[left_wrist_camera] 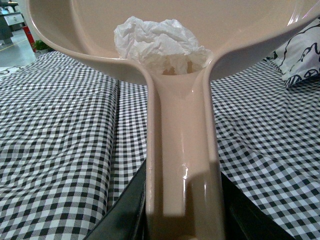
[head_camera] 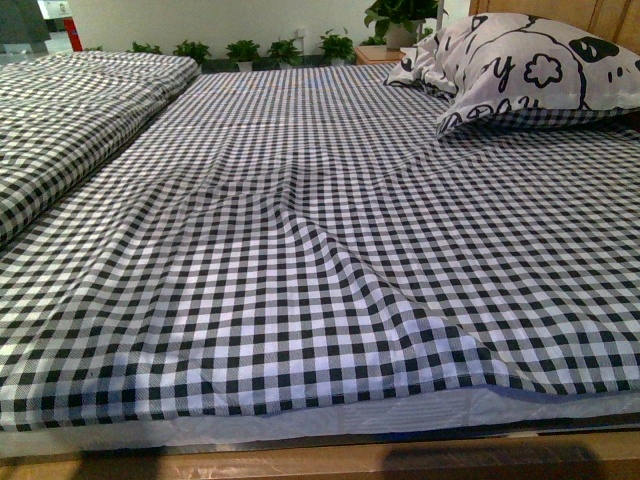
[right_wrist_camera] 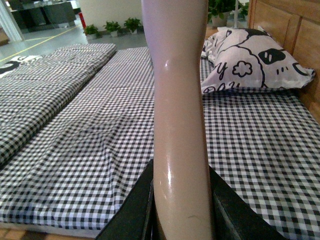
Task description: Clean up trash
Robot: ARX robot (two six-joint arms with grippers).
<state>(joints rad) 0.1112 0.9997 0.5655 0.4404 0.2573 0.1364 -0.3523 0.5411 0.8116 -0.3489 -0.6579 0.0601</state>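
Note:
The trash (left_wrist_camera: 157, 46), a crumpled white wad of paper, lies inside the beige-pink dustpan (left_wrist_camera: 100, 30), at the spot where the pan meets its handle. My left gripper (left_wrist_camera: 182, 220) is shut on the dustpan handle (left_wrist_camera: 182, 145), holding the pan above the checked bed. In the right wrist view my right gripper (right_wrist_camera: 181, 215) is shut on the beige brush handle (right_wrist_camera: 179, 100), which rises out of the frame; the bristles are out of view. Neither arm appears in the front view.
A bed with a black-and-white checked cover (head_camera: 300, 250) fills the front view. A black-and-white patterned pillow (head_camera: 540, 70) lies at its far right, against a wooden headboard (right_wrist_camera: 280, 20). A folded checked quilt lies on the left part of the bed. Potted plants (head_camera: 245, 48) line the back wall.

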